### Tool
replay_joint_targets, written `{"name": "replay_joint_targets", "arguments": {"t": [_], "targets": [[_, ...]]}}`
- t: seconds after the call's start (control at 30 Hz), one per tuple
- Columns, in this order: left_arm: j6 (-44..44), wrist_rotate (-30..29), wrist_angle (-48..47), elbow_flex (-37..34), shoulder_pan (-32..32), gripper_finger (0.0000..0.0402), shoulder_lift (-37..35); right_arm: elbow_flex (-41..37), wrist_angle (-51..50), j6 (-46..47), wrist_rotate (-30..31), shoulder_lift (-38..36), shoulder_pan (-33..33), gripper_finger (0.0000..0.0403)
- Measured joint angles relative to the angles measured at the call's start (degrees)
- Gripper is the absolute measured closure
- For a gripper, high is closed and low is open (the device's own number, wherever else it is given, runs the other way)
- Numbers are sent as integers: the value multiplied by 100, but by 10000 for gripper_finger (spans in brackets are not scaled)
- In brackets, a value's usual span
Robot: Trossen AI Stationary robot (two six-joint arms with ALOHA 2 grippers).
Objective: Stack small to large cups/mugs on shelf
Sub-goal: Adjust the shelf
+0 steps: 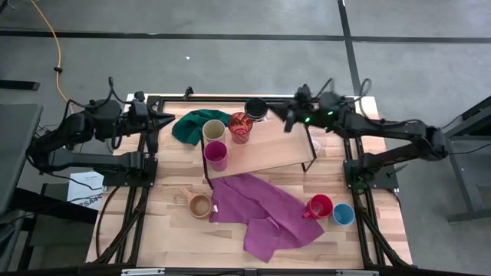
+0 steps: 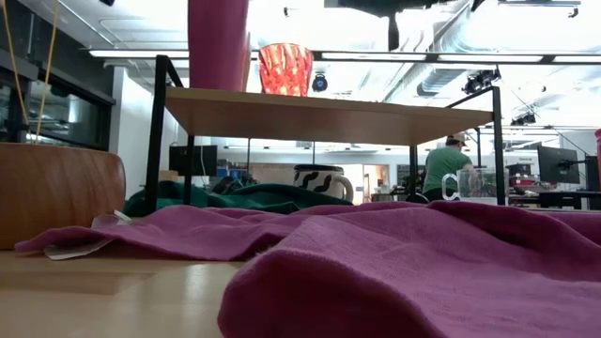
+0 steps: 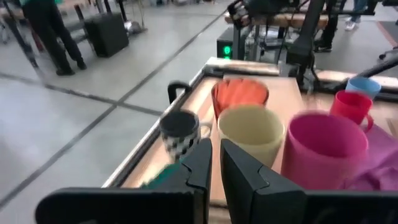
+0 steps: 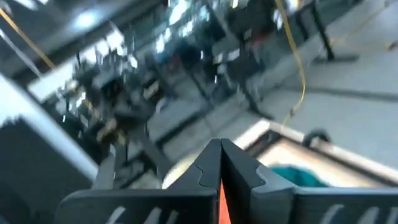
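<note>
On shelf (image 1: 268,149): three cups placed.
Right gripper (image 1: 290,121): fingers together, seemingly empty.
Next: draw both arms back.

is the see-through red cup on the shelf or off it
On it: the translucent red cup stands upright on the shelf, beside the cream cup.

Grey concrete floor (image 1: 230,19) crossed by dark seams — bright ceiling lights (image 2: 526,58) over distant desks.
</note>
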Motion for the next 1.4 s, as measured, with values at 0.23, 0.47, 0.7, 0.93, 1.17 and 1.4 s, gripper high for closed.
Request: {"name": "replay_joint_targets", "arguments": {"t": [0.23, 0.47, 0.7, 0.93, 1.17, 1.4], "targets": [[618, -222, 1268, 2, 3, 378, 547, 0, -98, -47, 5, -439, -771, 403], [506, -1406, 1874, 2, 5, 378, 1170, 0, -508, -284, -53, -427, -1423, 403], [356, -2731, 2788, 2, 7, 378, 1794, 2, -467, -547, 205, -293, -2231, 403], [340, -3801, 3344, 4, 211, 378, 2106, 2, -202, 37, 145, 98, -2967, 403], [79, -2652, 3350, 4, 1306, 378, 2119, 2, 273, 0, -113, 430, -3118, 403], [-141, -1173, 3289, 4, 2171, 378, 2141, 2, 568, -284, 88, 649, -3157, 403]]}}
